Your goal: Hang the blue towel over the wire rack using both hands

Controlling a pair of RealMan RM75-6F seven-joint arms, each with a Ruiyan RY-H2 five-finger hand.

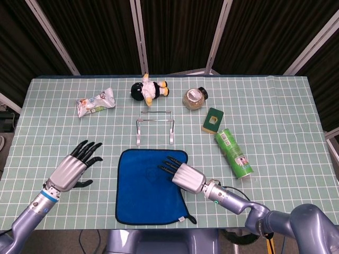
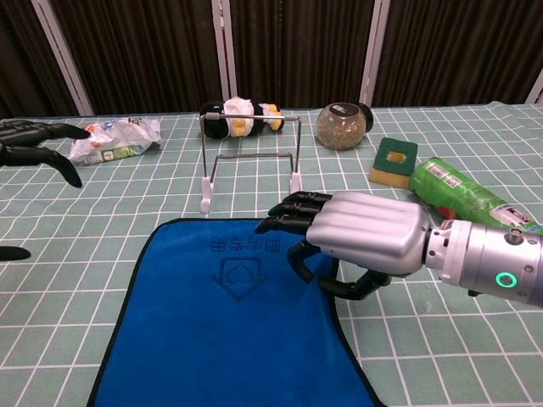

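Note:
The blue towel (image 1: 148,185) (image 2: 221,331) lies flat on the table's near middle. Just beyond its far edge stands the wire rack (image 1: 154,127) (image 2: 250,161), upright and bare. My right hand (image 1: 183,173) (image 2: 361,237) hovers over the towel's far right corner, fingers stretched toward the rack, one fingertip dipping to the cloth and the thumb curled by the right edge. Nothing is lifted. My left hand (image 1: 77,165) (image 2: 34,142) is held over the table left of the towel, fingers spread and empty.
Along the back are a snack packet (image 1: 95,101), a penguin plush (image 1: 150,90) behind the rack and a glass jar (image 1: 194,98). A green sponge (image 1: 213,120) and a lying green can (image 1: 233,152) sit right of the rack.

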